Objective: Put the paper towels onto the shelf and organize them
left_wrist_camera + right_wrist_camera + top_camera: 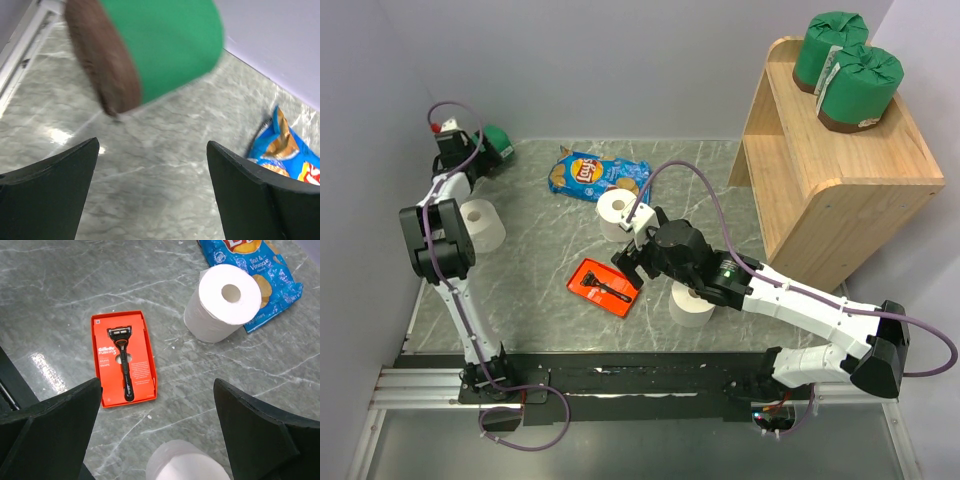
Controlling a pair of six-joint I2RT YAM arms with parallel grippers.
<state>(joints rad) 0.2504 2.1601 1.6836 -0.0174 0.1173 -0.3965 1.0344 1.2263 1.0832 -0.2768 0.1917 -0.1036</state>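
Standing wide apart at far left, left gripper (152, 150) fingers grasp nothing; green roll (155, 45) sits just ahead of them, far-left corner of table (520, 300). White roll (480, 222) stands beside that arm. Mid-table: chip bag (595, 175), 2nd white roll (617, 215), red tray (605, 287) w/ razor (125, 362). Right gripper (156, 387) hangs spread, empty, above table; 3rd white roll (692, 305) under its arm. Shelf (840, 190) at right, two more green rolls (830, 50) on top level.
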